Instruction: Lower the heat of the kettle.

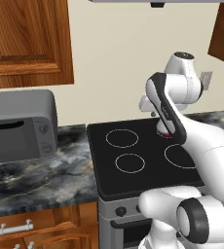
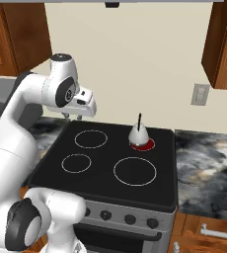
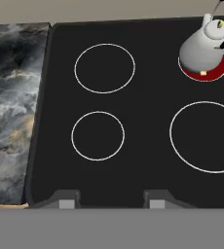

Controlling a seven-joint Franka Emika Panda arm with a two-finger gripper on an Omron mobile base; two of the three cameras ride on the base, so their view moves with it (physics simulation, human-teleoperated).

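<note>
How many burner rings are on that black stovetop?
4: back left, front left, front right, and back right, glowing red under the kettle. None look hidden.

A plain cream wall (image 2: 135,64) runs behind a dark marbled stone counter (image 1: 41,170), with a white wall outlet (image 2: 200,94) above its right stretch. Reddish-brown panelled wooden cupboards (image 1: 28,39) hang at both upper sides. Matching wooden drawers with silver bar handles (image 1: 14,227) sit beneath the counter.
</note>
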